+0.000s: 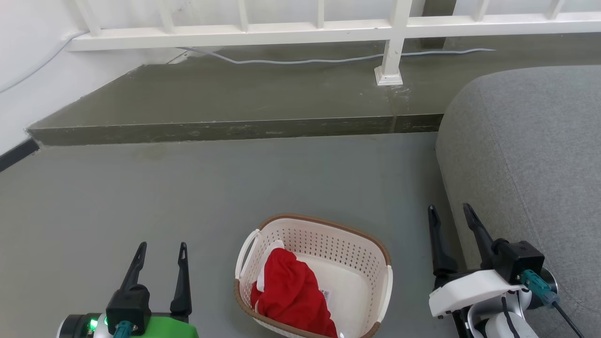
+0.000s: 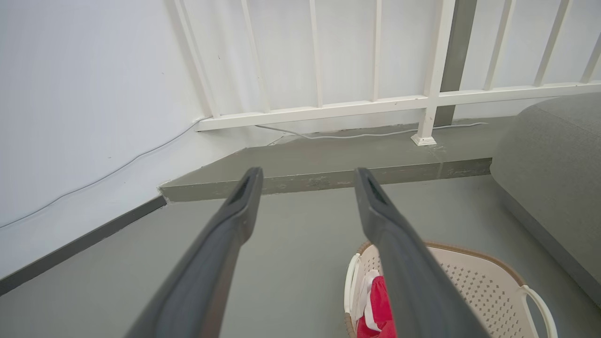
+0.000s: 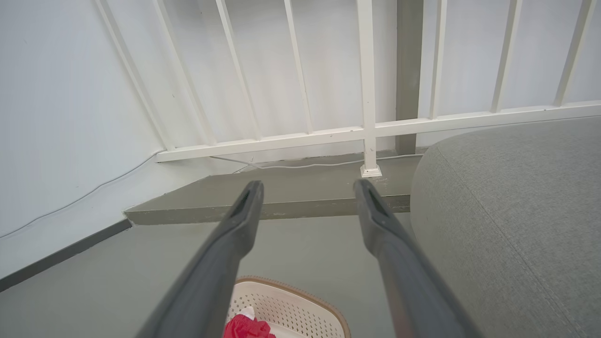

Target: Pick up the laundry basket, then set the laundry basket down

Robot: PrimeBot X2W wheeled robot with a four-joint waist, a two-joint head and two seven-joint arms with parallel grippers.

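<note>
Robot poised above a cream-white perforated plastic laundry basket with a brown woven-look rim, which stands on the grey floor between its arms.

The left gripper and right gripper both hang spread and empty on either side, touching nothing. A crumpled red cloth lies inside the basket, and a grey upholstered sofa sits just beside the right arm. The lift would likely go best with each gripper lowered onto its nearer white loop handle, both closing together and rising level so the load does not tip, the right arm steering clear of the sofa.
</note>
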